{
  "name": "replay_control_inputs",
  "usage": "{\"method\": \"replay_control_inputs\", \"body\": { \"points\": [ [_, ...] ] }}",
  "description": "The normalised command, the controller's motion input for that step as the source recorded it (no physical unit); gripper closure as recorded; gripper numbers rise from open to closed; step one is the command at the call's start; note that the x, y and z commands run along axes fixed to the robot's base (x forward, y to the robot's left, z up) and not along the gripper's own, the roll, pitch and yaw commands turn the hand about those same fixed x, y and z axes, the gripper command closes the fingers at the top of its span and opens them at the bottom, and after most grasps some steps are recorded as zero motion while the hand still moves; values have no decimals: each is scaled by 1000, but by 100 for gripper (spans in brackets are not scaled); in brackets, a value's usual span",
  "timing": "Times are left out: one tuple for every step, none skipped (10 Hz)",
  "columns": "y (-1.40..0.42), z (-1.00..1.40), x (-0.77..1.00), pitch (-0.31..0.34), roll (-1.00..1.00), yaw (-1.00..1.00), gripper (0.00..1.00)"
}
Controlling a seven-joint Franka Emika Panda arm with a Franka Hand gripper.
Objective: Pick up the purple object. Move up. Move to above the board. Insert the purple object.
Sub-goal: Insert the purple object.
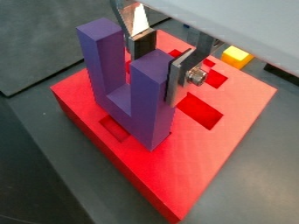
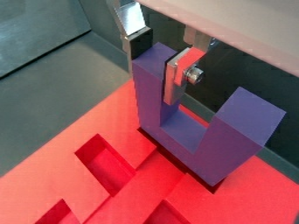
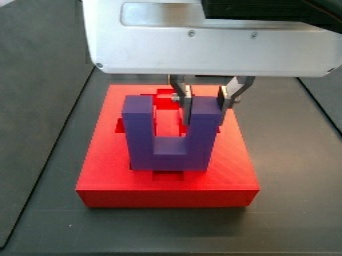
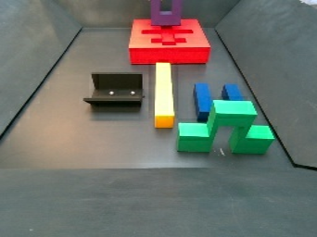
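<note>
The purple object (image 1: 126,87) is a U-shaped block standing upright on the red board (image 1: 176,175), its base over a recess near one edge of the board. In both wrist views my gripper (image 1: 162,74) (image 2: 158,74) straddles one prong, a silver finger on each side face, shut on it. In a side view the purple object (image 3: 171,130) stands on the board (image 3: 107,150) with the gripper (image 3: 203,108) on its right prong. In a side view the purple object (image 4: 165,11) and the board (image 4: 143,54) lie at the far end, with the gripper out of frame.
On the dark floor nearer the camera stand the fixture (image 4: 114,91), a long yellow bar (image 4: 162,93), two blue blocks (image 4: 202,97) and a green block (image 4: 223,128). A yellow piece (image 1: 237,58) shows beyond the board. Walls ring the floor.
</note>
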Motion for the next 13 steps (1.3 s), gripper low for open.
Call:
{"method": "replay_control_inputs", "body": {
  "points": [
    [0,0,131,27,173,0,100],
    [0,-29,0,0,204,0,100],
    [6,-17,0,10,194,0,100],
    [51,0,-117,3,79,-9,100],
    [0,0,-91,0,70,0,100],
    [-17,0,-91,0,76,0,100],
    [0,0,-91,0,74,0,100],
    [-17,-11,-34,0,81,0,100],
    [-120,-97,0,-9,111,0,100],
    [-123,-323,9,-61,160,0,100],
    [-166,-506,0,-77,264,0,100],
    [-191,-477,0,-80,236,0,100],
    [-177,-446,63,-86,186,14,100]
  ]
}}
